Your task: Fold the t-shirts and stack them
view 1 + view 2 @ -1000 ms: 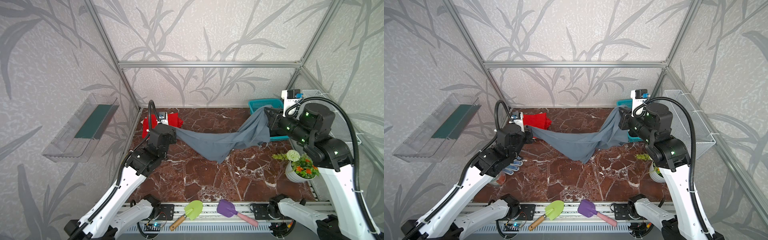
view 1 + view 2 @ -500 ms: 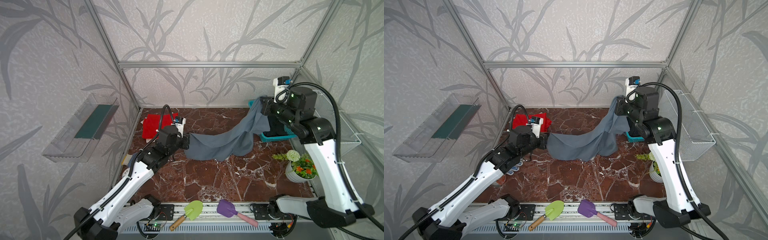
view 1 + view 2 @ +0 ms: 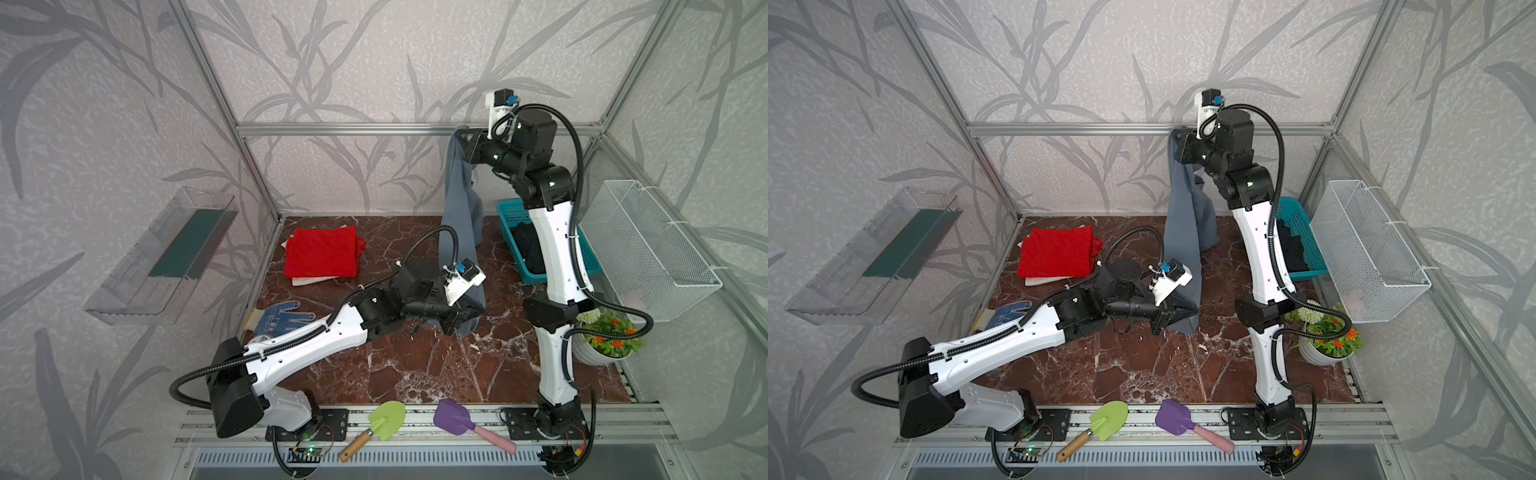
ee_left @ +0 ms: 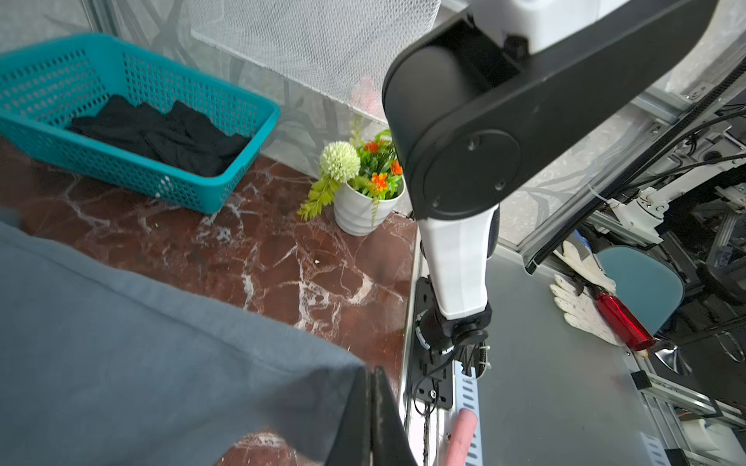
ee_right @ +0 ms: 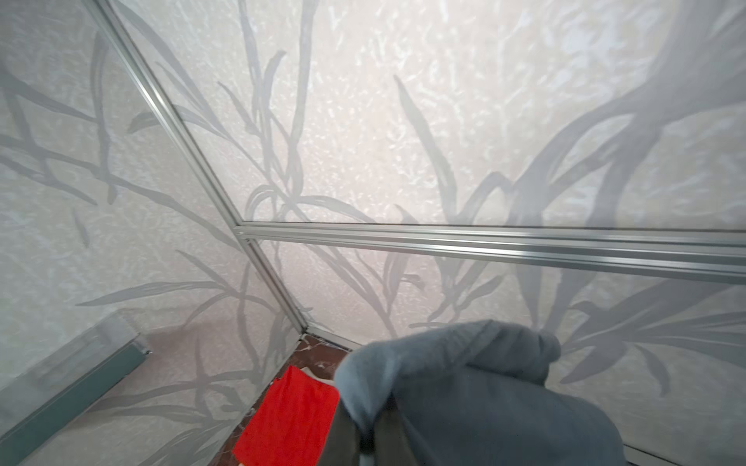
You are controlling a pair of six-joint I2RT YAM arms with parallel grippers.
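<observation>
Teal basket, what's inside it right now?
The teal basket holds a crumpled black t-shirt. Anything beneath that cloth is covered, so whether more lies under it cannot be told.

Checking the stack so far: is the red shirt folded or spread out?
Folded. The red shirt lies flat as a compact rectangle, with layered edges showing at one side.

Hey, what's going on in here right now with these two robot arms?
Both arms hold a grey-blue t-shirt between them. The right gripper, raised high near the back wall, is shut on its upper end. The left gripper, low over the table, is shut on its lower end, so the shirt hangs almost vertically. A red t-shirt lies folded at the table's back left. A black t-shirt sits crumpled in the teal basket.
</observation>
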